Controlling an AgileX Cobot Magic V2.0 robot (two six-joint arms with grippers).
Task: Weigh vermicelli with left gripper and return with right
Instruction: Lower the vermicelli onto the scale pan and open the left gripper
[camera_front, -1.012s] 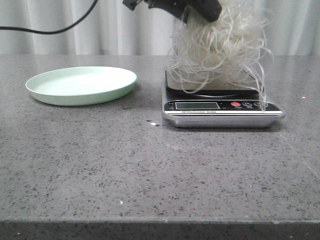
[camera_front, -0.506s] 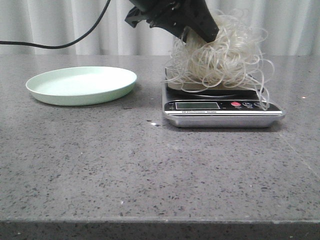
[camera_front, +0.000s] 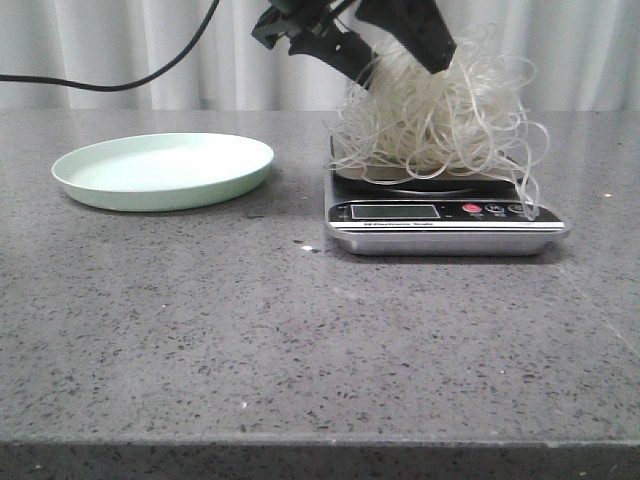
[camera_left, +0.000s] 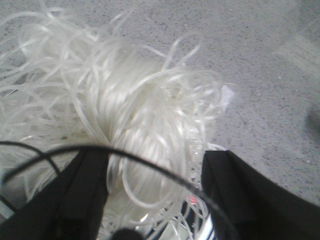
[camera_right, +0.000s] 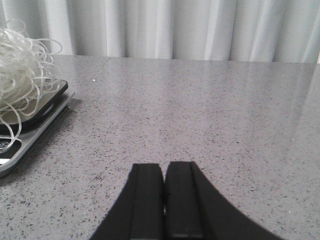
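Note:
The vermicelli (camera_front: 440, 120), a fluffy ball of whitish strands, rests on the black platform of the scale (camera_front: 440, 212); a few strands hang over its right front edge. My left gripper (camera_front: 402, 68) is just above the ball, jaws wide open, with a finger on each side of its top. In the left wrist view the vermicelli (camera_left: 130, 110) fills the gap of the left gripper (camera_left: 156, 160). My right gripper (camera_right: 164, 170) is shut and empty, low over the bare table to the right of the scale (camera_right: 30, 125) and the vermicelli (camera_right: 17, 70).
A pale green plate (camera_front: 160, 170) sits empty at the back left of the grey speckled table (camera_front: 300, 340). A black cable (camera_front: 100, 85) hangs across the upper left. A white curtain closes the back.
The left gripper lowered the vermicelli onto the scale and opened its jaws, letting the ball go. The right gripper shows no earlier frame.

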